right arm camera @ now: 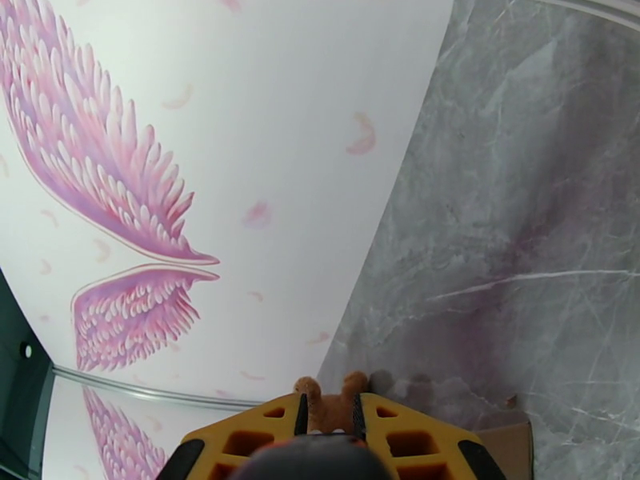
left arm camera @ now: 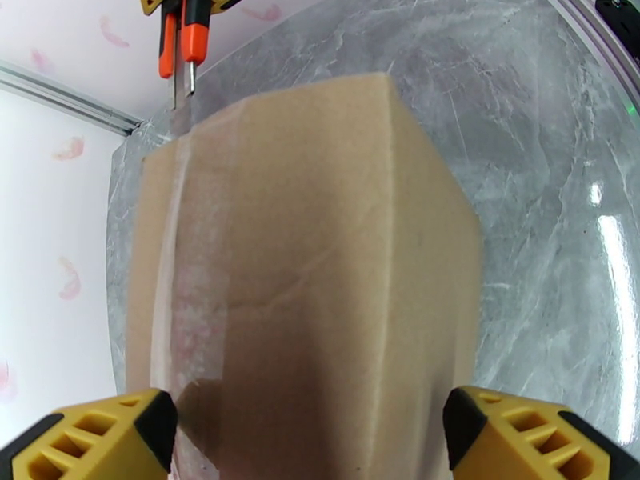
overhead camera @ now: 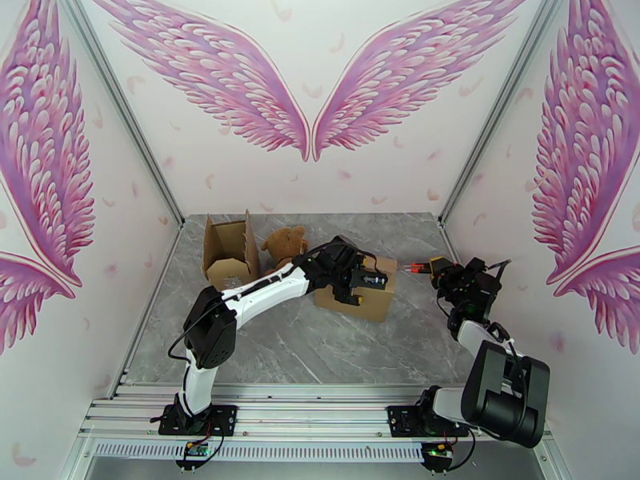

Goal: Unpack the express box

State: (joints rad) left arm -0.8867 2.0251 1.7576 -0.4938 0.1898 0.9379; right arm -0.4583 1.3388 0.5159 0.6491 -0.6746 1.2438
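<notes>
We spread our left gripper (left arm camera: pixel 312 430) wide over the taped brown cardboard box (left arm camera: pixel 304 234) mid-worktop; our right gripper (overhead camera: pixel 433 268) pinches an orange-handled metal-tipped tool (overhead camera: pixel 412 267) near it.

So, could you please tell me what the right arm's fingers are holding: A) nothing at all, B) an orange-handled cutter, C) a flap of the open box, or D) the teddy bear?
B: in the top view the right arm's fingers are shut on the orange-handled cutter, whose tip points at the sealed box.
</notes>
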